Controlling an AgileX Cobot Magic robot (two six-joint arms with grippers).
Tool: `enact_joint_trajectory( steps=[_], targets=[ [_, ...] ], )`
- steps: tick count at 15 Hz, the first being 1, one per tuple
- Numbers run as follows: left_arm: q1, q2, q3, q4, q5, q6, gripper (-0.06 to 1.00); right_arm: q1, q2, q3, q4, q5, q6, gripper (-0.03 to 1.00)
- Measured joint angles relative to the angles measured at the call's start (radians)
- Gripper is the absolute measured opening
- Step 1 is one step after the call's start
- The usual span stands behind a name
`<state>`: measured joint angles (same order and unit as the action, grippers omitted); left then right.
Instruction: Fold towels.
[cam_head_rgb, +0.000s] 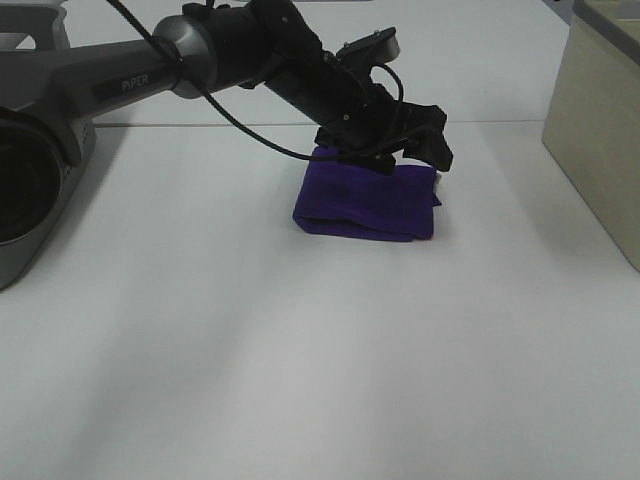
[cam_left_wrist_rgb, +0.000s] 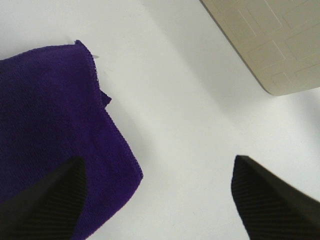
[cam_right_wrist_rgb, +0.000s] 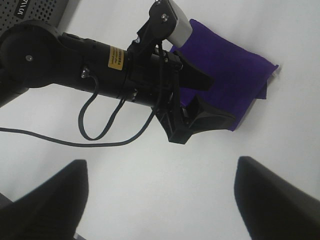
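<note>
Left fingers (cam_left_wrist_rgb: 45, 205) hover spread, apparently just above folded purple towel (cam_left_wrist_rgb: 50, 110).

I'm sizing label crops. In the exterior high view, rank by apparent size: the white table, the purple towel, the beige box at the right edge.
1. table
2. beige box, though the frame cuts it off
3. purple towel

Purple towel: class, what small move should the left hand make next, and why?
Probably lift the left hand straight up. It is open and holds nothing, poised partly above the purple towel and partly above bare table. The towel already lies folded in layers, so a sideways pull could disturb them.
</note>
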<state>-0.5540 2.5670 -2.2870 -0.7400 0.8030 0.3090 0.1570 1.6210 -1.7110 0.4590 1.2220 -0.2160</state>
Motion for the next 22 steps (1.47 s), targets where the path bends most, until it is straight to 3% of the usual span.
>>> enact_joint_trajectory(
  steps=[2,4,7,9,14,18,19,22],
  targets=[
    [0.009,-0.008,-0.002,0.006,0.02,0.041,0.74,0.0,-0.012,0.001,0.0,0.0,-0.007,0.79],
    [0.041,-0.049,-0.026,0.087,0.119,0.015,0.74,0.0,-0.018,0.002,-0.009,0.0,-0.008,0.79],
    [0.119,-0.165,-0.039,0.432,0.259,-0.206,0.74,0.0,-0.018,0.002,-0.05,0.0,0.012,0.79],
    [0.179,-0.216,-0.04,0.588,0.352,-0.328,0.74,0.0,-0.018,0.002,-0.08,0.0,0.039,0.79],
    [0.297,-0.3,-0.04,0.635,0.408,-0.342,0.76,0.0,-0.018,0.002,-0.171,0.0,0.114,0.79],
    [0.431,-0.428,0.0,0.683,0.409,-0.347,0.86,-0.002,-0.076,0.004,-0.338,0.001,0.186,0.79],
    [0.512,-0.532,0.126,0.682,0.408,-0.309,0.87,-0.002,-0.148,0.009,-0.372,0.001,0.205,0.79],
    [0.571,-0.733,0.39,0.68,0.407,-0.268,0.87,-0.002,-0.31,0.11,-0.373,-0.004,0.216,0.79]
  ],
)
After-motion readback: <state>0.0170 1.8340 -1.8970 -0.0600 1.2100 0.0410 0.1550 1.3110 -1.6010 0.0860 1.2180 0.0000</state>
